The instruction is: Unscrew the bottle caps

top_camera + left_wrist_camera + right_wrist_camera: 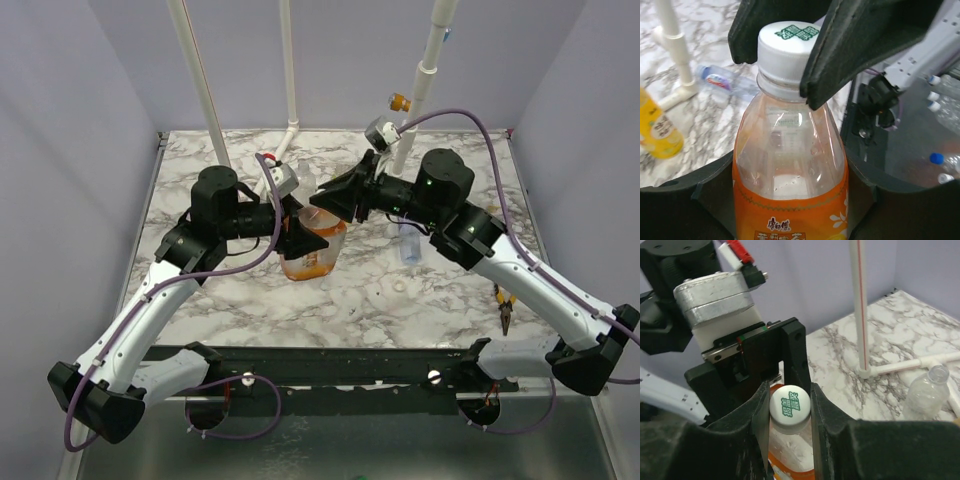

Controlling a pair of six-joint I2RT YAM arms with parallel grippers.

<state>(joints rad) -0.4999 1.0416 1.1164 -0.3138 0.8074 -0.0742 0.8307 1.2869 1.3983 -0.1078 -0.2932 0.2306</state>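
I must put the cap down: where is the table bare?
Bare table lies between the orange bottle and the near rail, and at the far left corner. Crowded: left gripper on the bottle, right gripper on its cap.

Marble desk (260,305), lilac walls (60,150)
Your veined white-and-grey desk sits boxed by plain lilac walls on three sides under soft even light; white pipes (205,90) rise near its far edge.

A white pipe frame (289,70) stands at the back of the marble table (450,300), pliers (503,308) lying near its right edge.
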